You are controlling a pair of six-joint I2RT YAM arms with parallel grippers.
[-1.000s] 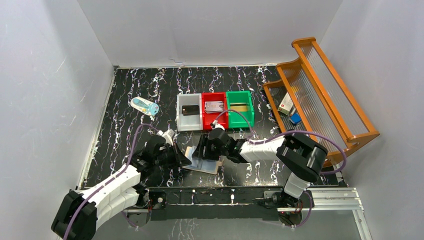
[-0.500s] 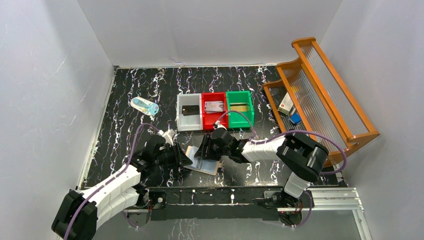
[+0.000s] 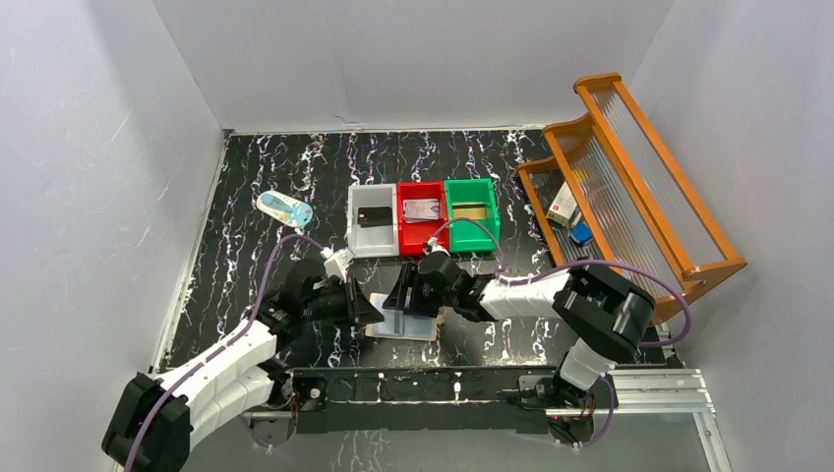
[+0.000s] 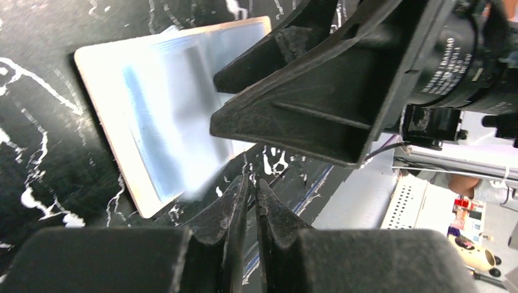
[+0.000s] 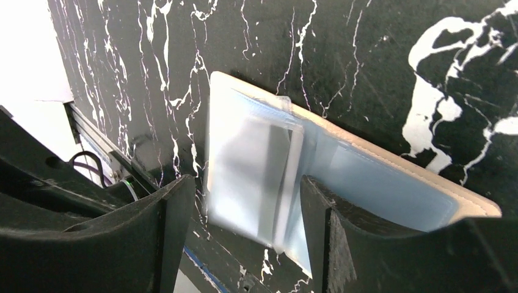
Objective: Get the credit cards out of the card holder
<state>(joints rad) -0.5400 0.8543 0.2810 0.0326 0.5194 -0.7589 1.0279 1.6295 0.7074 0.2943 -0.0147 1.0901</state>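
Extraction step: your right pincer (image 5: 247,183) gapes astride the card holder (image 5: 379,183), left pincer (image 4: 250,182) closed empty beside it; next, pinch a card edge.

Card holder (image 3: 403,317): beige rim, pale grey-blue inside.
Table (image 3: 246,197): black, white marble veining.
Frame centre: white bin (image 3: 372,249), red bin (image 3: 421,187), green bin (image 3: 474,241).
Upper right: rack (image 3: 598,83), orange-brown.

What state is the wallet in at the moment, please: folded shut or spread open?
Spread open. The wallet lies on the table, pale blue inner pockets facing up in both wrist views.
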